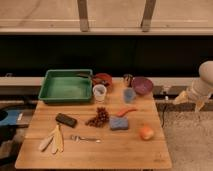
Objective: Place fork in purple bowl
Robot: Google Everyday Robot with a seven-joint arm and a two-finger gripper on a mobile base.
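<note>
one thin, hard, slippery fork (85, 138) is best pinched mid-handle by the spread, empty gripper (189, 102) held beside the table (125, 150).

The claw (191, 100) hangs off the right edge of the table (100, 156), level with its far end. The bowl (142, 85) sits on the table near the claw, to its left. A cup (129, 95) stands just left of the bowl, and the tray (66, 86) lies far left. The fork (85, 138) lies well left of the claw and nearer the front. The block (66, 120), grapes (99, 117) and sponge (119, 123) lie behind the fork.
</note>
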